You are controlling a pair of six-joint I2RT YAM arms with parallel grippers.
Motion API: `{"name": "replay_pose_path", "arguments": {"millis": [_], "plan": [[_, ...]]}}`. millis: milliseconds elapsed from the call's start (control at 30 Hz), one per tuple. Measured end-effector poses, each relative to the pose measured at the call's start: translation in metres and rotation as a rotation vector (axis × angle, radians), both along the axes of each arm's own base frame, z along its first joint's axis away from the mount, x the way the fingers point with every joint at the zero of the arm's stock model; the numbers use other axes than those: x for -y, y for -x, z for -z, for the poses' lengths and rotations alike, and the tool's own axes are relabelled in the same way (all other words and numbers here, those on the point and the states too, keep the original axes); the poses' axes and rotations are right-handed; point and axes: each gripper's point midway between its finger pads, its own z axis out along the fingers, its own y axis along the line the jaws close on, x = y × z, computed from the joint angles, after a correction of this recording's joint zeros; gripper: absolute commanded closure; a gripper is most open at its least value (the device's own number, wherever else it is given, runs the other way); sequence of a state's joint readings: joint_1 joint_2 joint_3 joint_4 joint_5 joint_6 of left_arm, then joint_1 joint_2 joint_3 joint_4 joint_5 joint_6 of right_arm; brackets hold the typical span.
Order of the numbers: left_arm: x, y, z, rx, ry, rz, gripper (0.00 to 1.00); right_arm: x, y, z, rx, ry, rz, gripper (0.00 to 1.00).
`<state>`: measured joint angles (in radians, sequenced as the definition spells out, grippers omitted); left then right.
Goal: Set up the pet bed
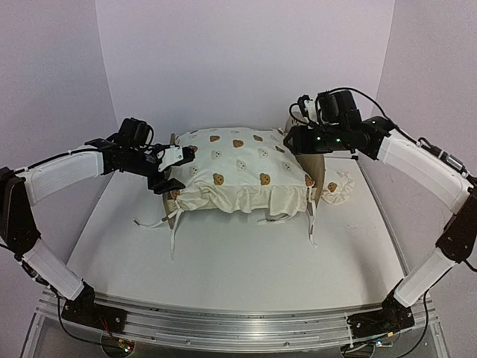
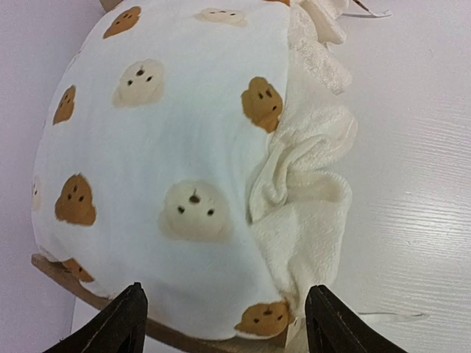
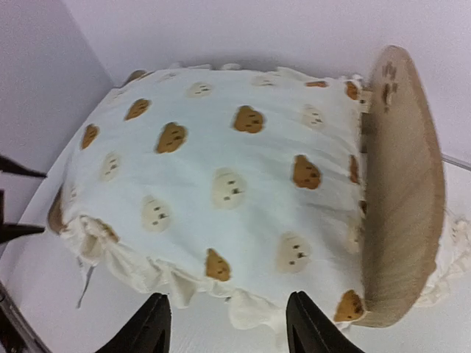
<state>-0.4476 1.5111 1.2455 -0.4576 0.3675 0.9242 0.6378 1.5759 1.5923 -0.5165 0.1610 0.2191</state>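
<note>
The left claw point(image 2: 228, 290) is spread and empty at the duvet point(image 2: 162, 147); the right claw point(image 3: 228, 298) likewise. The pillow point(image 1: 339, 186) lies on the table point(image 1: 223, 253).

Cream duvet point(image 1: 238, 168) — brown and beige bear print

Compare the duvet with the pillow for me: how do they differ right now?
The duvet is large and lies spread over the bed frame; the pillow is small and lies on the table, outside the frame on the right arm's side. The duvet puffs up smoothly; the pillow looks crumpled. Both are cream with brown bear prints and frilled edges.
</note>
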Motion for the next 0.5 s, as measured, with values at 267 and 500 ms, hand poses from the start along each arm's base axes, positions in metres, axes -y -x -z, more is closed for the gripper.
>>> {"name": "replay_pose_path", "arguments": {"millis": [267,500], "plan": [[0.019,-0.008,0.05,-0.015,-0.127,0.03,0.41,0.007,-0.058,0.089,-0.117,0.2,0.102,0.6],[0.01,-0.016,0.069,0.016,-0.211,0.034,0.46,0.023,-0.063,0.102,-0.189,0.201,0.075,0.49]]}}
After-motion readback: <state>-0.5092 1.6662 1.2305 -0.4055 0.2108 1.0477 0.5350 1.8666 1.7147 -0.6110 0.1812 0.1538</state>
